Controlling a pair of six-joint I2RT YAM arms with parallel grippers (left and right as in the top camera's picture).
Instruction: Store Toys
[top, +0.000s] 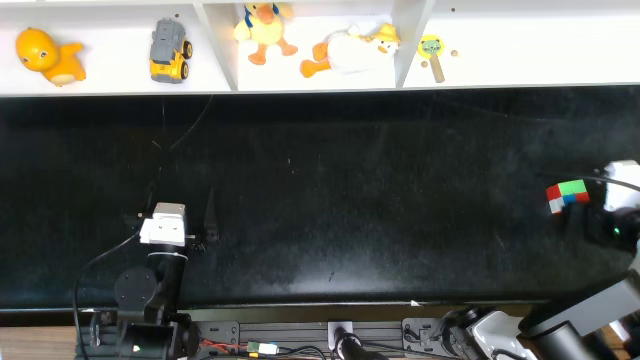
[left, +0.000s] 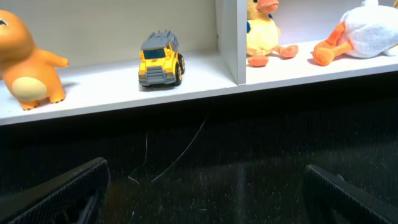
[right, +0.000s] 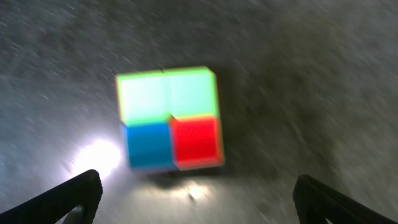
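A small cube (right: 169, 118) with green, blue and red faces lies on the black mat at the far right (top: 567, 195). My right gripper (right: 196, 205) hovers just over it, open, its fingers well apart on either side and nothing between them. My left gripper (left: 202, 205) is well above the mat at the near left, open and empty, facing the white shelf (top: 300, 82) at the back. On the shelf stand an orange figure (top: 48, 55), a yellow truck (top: 170, 50), a yellow duck (top: 265, 30), a white duck plush (top: 350, 50) and a small green toy (top: 432, 52).
White dividers (top: 222, 40) split the shelf into compartments. The black mat (top: 350, 190) stretches bare between the two arms. A cable (top: 100, 265) trails by the left arm's base.
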